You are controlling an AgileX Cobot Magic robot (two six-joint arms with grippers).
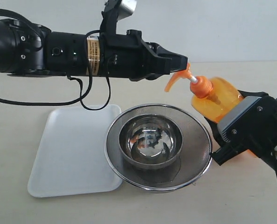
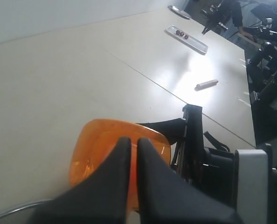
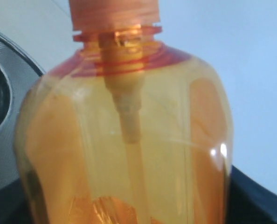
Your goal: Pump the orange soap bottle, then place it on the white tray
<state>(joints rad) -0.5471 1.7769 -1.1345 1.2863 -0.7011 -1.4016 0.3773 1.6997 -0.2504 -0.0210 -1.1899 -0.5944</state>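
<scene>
The orange soap bottle (image 1: 221, 99) hangs tilted above the table at the right, its pump head (image 1: 178, 78) pointing left over the strainer's rim. My right gripper (image 1: 231, 119) is shut on the bottle's lower body. In the right wrist view the translucent bottle (image 3: 129, 140) fills the frame, with a dark finger (image 3: 264, 198) at its edge. My left gripper (image 1: 183, 62) reaches across from the left, shut, with its tips resting on top of the pump head. The left wrist view shows its black fingertips (image 2: 122, 151) pressed together over the orange bottle (image 2: 94, 140). The white tray (image 1: 73, 149) lies flat at the left.
A round steel mesh strainer (image 1: 194, 140) with a steel bowl (image 1: 150, 140) inside it stands mid-table, touching the tray's right edge and below the pump spout. A black cable (image 1: 89, 100) loops down from the left arm over the tray's far edge.
</scene>
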